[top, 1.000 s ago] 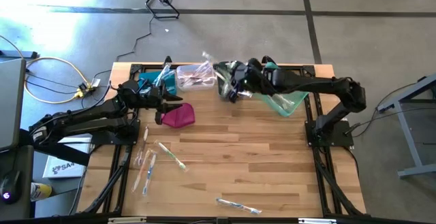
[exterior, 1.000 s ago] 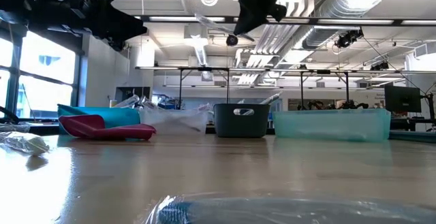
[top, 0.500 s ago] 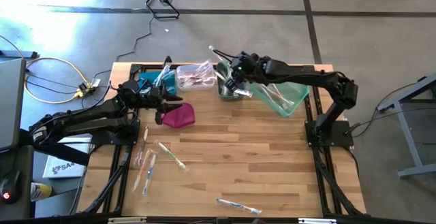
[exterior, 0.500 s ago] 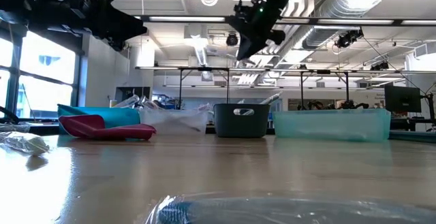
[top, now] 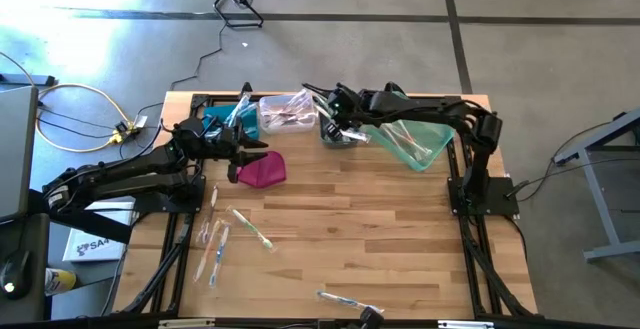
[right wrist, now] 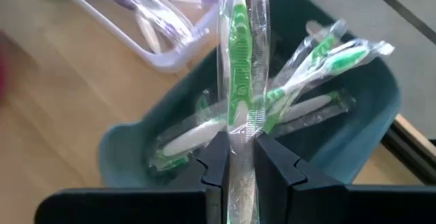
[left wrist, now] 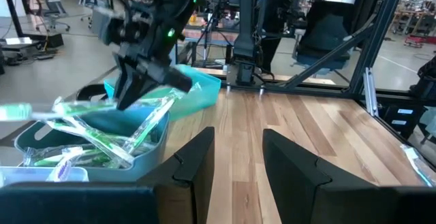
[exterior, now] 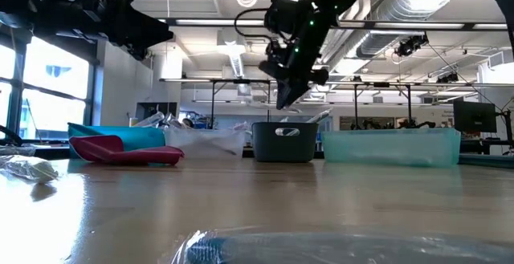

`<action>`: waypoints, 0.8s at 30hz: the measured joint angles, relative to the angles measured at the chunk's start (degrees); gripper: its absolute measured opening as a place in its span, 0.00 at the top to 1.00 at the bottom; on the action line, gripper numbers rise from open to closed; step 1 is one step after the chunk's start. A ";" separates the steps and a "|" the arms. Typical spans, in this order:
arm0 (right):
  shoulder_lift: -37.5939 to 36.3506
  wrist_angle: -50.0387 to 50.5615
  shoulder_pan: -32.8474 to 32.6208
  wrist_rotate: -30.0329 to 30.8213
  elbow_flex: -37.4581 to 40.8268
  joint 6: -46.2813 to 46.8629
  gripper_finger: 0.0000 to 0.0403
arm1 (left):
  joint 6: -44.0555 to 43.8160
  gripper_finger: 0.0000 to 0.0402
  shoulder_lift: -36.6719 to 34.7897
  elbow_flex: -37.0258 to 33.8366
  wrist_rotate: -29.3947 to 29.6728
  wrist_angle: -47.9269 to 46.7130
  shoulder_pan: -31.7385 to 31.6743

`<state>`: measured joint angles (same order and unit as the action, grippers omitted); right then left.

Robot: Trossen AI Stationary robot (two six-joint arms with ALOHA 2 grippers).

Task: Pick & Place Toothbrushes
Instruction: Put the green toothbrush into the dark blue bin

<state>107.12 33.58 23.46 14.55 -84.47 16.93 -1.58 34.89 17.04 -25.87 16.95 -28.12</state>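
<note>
My right gripper [top: 332, 119] hangs over the grey bin [top: 342, 137] at the table's far edge, shut on a green toothbrush in a clear wrapper [right wrist: 236, 67]. Several green toothbrushes [right wrist: 300, 81] lie in that bin, some poking over its rim. My left gripper [top: 255, 155] waits open and level above the magenta pouch [top: 266, 171]. Loose toothbrushes lie flat on the wood at the near left [top: 214, 241] and by the near edge [top: 350, 302]. My right gripper pinches the wrapped green toothbrush between its two fingers near one end [right wrist: 238, 139]. The fingers slant down from the table's right side. The brush runs on past the fingertips, along them, toward the far left [top: 312, 93]. It is lifted clear above the grey bin.
A blue bin [top: 214, 125], a clear bin [top: 285, 114] holding purple brushes, and a teal bin [top: 418, 141] stand in a row with the grey one along the far edge. The table's middle is bare wood [top: 380, 229].
My right gripper has come down and toward the table's left, tipping further downward, and now hangs close above the grey bin. The wrapped toothbrush has travelled with it, still held. My left arm has kept still.
</note>
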 joint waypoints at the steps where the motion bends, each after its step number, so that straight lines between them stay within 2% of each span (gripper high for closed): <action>1: 0.48 0.06 0.20 0.05 0.00 0.00 0.90 | 0.00 0.70 0.00 0.00 0.00 0.00 0.00; 10: 4.13 0.63 2.49 -0.22 0.00 1.49 0.90 | 0.00 0.70 0.02 0.00 -0.01 -0.02 0.01; 16: 4.75 0.49 3.22 -3.92 0.00 1.55 0.90 | 0.02 0.70 0.02 0.00 -0.15 -0.02 0.00; 20: 4.75 0.48 3.29 -4.18 0.00 1.53 0.90 | 0.01 0.70 0.01 0.00 -0.15 -0.03 0.00; 24: 4.75 0.49 3.33 -4.15 0.00 1.53 0.85 | 0.02 0.70 0.01 0.00 -0.13 -0.02 0.00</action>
<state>111.87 34.07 26.79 10.40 -84.47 18.46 -1.57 34.90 17.04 -26.00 16.93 -28.12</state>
